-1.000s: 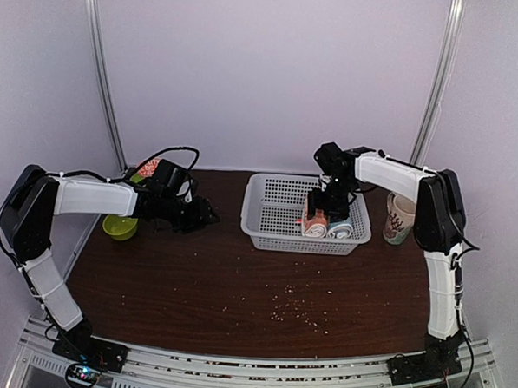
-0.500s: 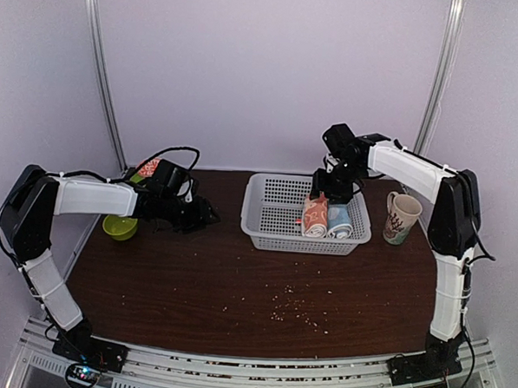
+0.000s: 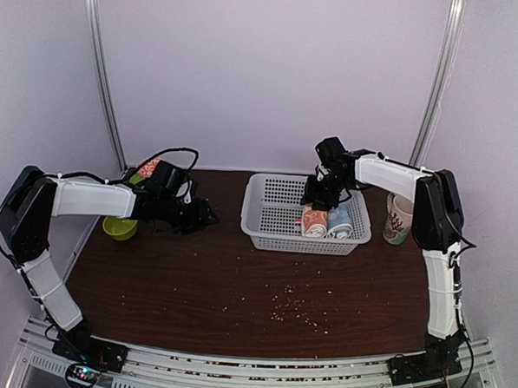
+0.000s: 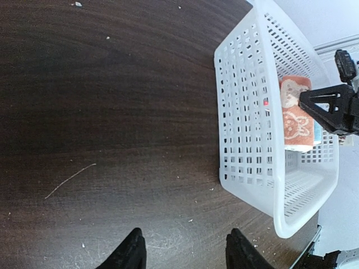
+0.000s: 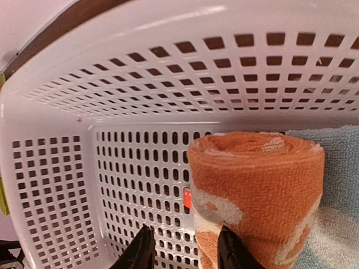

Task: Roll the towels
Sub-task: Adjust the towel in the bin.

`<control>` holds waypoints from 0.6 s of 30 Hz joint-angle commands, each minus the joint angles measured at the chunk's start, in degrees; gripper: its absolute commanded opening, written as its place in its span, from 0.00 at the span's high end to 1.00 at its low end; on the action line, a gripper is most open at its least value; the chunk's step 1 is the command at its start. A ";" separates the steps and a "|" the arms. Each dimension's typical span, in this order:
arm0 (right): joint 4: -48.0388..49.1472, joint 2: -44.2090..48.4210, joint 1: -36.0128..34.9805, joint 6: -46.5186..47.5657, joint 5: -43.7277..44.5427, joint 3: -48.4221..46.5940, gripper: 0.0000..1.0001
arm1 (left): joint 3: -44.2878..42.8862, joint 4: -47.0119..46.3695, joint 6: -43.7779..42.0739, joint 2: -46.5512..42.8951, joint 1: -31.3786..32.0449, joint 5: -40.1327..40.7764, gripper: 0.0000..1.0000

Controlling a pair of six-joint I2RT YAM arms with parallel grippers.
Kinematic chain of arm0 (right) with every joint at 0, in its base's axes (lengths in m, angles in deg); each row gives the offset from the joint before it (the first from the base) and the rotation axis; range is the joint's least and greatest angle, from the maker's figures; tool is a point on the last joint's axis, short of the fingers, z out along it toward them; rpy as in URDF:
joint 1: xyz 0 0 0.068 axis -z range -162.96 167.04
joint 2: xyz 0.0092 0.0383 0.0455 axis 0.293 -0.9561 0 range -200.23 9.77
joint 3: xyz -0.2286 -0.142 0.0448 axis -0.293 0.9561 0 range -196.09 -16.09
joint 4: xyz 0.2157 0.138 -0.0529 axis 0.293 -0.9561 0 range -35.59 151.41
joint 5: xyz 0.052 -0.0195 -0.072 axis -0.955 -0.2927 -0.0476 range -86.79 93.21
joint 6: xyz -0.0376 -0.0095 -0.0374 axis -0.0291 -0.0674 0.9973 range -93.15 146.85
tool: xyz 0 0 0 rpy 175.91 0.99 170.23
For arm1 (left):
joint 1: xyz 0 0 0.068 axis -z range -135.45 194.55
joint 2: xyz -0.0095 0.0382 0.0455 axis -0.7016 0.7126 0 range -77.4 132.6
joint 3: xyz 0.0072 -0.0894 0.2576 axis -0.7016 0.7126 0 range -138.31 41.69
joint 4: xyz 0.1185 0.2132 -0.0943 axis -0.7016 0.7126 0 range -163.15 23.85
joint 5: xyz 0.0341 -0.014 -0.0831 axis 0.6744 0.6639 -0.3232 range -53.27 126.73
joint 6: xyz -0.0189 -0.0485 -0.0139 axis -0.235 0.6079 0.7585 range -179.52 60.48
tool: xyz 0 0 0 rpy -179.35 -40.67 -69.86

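We record this as a robotics lab test cell. Evidence:
- The left arm (image 3: pixel 89 196) and right arm (image 3: pixel 390 176) are bolted to a metal rail (image 3: pixel 250 367) at the near edge of a dark wood tabletop (image 3: pixel 194 277).
- Plain white wall panels (image 3: pixel 265 73) are framed by aluminium posts (image 3: pixel 105 73).
- A lit circuit board (image 3: pixel 82 376) sits by the left base.

Household items are few: white basket (image 3: pixel 266 233), towels (image 3: pixel 315 221), green bowl (image 3: pixel 118 227), mug (image 3: pixel 398 219), crumbs (image 3: pixel 296 309).
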 commanded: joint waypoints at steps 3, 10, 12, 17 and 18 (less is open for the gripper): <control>-0.20 -2.28 0.76 0.48 -1.34 -0.59 0.57 | 1.39 -1.77 -0.39 -1.64 -0.50 -0.71 0.50; -1.17 2.75 0.71 3.27 -3.37 -2.68 0.41 | 2.45 -0.49 -1.33 -4.51 -0.52 0.30 0.50; -1.19 6.48 0.71 3.92 -3.39 -2.74 0.36 | 2.87 -0.04 -1.97 -5.86 -0.44 1.02 0.50; 0.50 19.06 -0.53 6.18 -1.07 2.05 0.31 | 2.75 1.67 -3.04 -7.53 -0.51 2.26 0.50; 1.31 21.68 -1.04 6.78 -0.22 4.13 0.31 | 2.75 2.03 -3.39 -7.95 -0.48 2.46 0.50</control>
